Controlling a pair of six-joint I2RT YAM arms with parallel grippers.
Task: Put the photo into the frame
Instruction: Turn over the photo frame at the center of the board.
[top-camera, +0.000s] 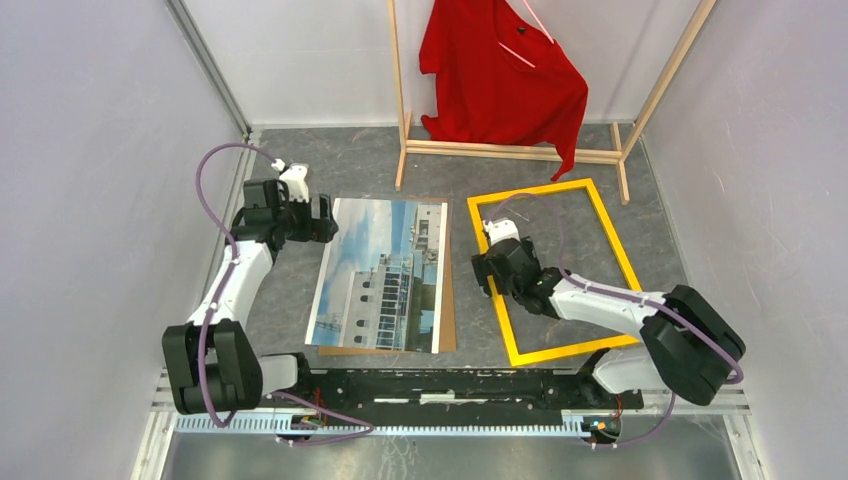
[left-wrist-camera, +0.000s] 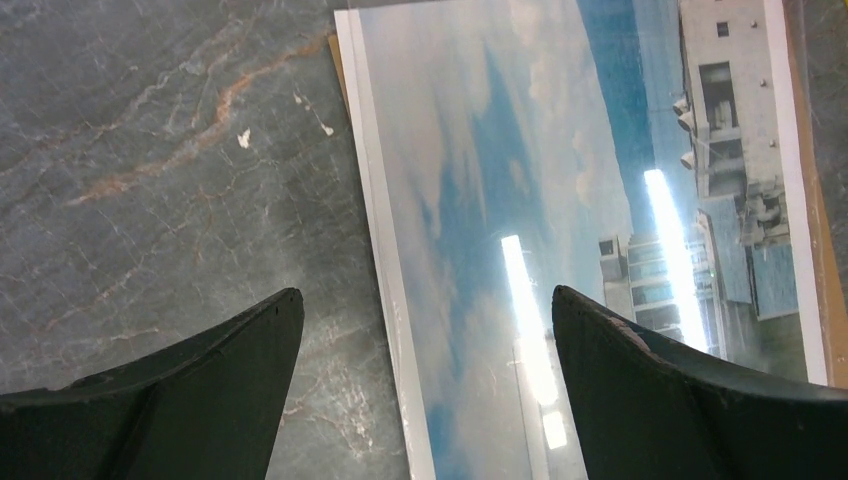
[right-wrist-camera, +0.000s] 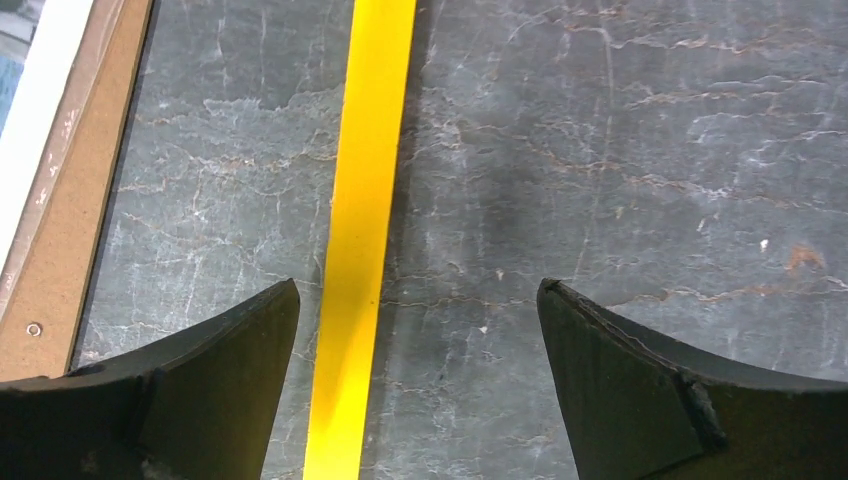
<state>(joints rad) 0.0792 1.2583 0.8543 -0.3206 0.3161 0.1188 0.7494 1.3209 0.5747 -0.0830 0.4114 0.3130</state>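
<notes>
Your left claw (top-camera: 305, 215) was spread wide and held nothing. It sat over the far left corner of the photo (top-camera: 385, 272). In the left wrist view one finger (left-wrist-camera: 200, 380) was over bare worktop (top-camera: 360, 165), and the other was over the sky part of the print. The photo's white-bordered left edge ran between them. Can't tell if the fingertips touched anything.

The photo lay flat, picture side up, left of the worktop's centre, its long sides running from far edge to near edge. It was on top of a brown backing board (top-camera: 447, 300), which stuck out along the photo's right side and near end.

Your right claw (top-camera: 485, 265) was also wide open and empty. It straddled the left bar of the frame (top-camera: 610, 230). In the right wrist view the yellow bar passed between the fingers, closer to the left one. The right finger was over the worktop inside the frame's opening.

The frame lay flat, yellow side up, on the right half of the worktop and slightly skewed. It was just beside the board but apart from it, with a strip of worktop between them. Nothing was inside the frame but bare worktop.

A wooden clothes rack (top-camera: 500, 150) with a red shirt (top-camera: 500, 70) stood along the far edge.
</notes>
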